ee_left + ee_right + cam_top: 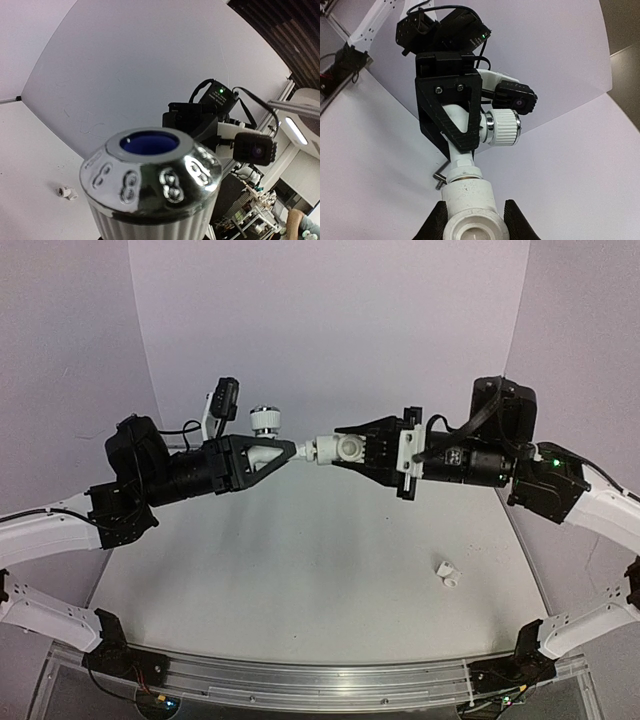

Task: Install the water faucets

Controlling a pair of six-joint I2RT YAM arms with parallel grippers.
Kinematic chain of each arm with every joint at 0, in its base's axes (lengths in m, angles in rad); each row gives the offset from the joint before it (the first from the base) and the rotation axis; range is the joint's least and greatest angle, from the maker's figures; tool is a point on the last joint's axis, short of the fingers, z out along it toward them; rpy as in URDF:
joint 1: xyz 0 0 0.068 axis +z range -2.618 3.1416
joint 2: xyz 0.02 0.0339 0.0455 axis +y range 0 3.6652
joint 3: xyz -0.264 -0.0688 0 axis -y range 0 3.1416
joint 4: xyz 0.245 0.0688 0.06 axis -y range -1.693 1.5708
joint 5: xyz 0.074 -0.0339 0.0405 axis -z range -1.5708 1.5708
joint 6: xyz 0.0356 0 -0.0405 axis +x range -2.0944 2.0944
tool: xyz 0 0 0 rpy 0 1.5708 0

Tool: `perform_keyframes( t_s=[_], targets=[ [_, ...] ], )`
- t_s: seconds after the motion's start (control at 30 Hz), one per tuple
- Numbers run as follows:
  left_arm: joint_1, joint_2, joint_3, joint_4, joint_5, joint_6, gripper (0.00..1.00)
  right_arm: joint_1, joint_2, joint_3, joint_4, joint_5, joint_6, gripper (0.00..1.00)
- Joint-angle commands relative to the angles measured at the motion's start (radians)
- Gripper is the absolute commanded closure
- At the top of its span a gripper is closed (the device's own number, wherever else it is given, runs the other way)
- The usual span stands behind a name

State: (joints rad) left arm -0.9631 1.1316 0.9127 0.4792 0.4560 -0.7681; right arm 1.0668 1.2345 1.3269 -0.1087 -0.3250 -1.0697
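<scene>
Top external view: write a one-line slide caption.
Left claw holds the tap; right claw grips the fitting at its end, above the table.

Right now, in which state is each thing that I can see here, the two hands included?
Tap body: in the air, end against the tubular fitting; whether seated, I cannot tell.
Tubular fitting: in the air, gripped.
Left hand: shut on the tap body.
Right hand: shut on the tubular fitting.
Small white elbow: loose on the table, untouched.
</scene>
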Motion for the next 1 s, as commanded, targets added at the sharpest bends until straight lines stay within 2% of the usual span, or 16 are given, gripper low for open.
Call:
perform_keyframes(
  t_s=[0.0, 0.2, 0.4, 0.6, 0.67, 0.8, 0.97],
  targets=[
    [-0.005, -0.013, 0.084, -0.07, 0.111, 0.161, 1.0, 0.004, 0.02, 0.081, -0.05, -0.064, 0.329, 0.76],
    [-0.005, -0.057, 0.108, -0.219, 0.112, 0.322, 1.0, 0.003, 0.032, 0.109, -0.106, -0.097, 0.651, 0.77],
    [-0.005, -0.114, 0.056, -0.21, 0.164, 0.458, 1.0, 0.003, 0.027, 0.097, -0.137, -0.163, 0.881, 0.77],
    [-0.007, -0.118, 0.053, -0.213, 0.26, 0.534, 1.0, -0.038, 0.058, 0.1, -0.146, -0.309, 1.116, 0.77],
    [-0.006, -0.119, 0.058, -0.225, 0.257, 0.537, 1.0, -0.085, 0.084, 0.109, -0.147, -0.39, 1.197, 0.74],
    [-0.006, -0.117, 0.068, -0.24, 0.232, 0.525, 1.0, -0.21, 0.139, 0.145, -0.147, -0.489, 1.305, 0.61],
    [-0.006, -0.101, 0.057, -0.205, 0.091, 0.456, 1.0, -0.256, 0.16, 0.204, -0.162, -0.494, 1.243, 0.38]
  ],
)
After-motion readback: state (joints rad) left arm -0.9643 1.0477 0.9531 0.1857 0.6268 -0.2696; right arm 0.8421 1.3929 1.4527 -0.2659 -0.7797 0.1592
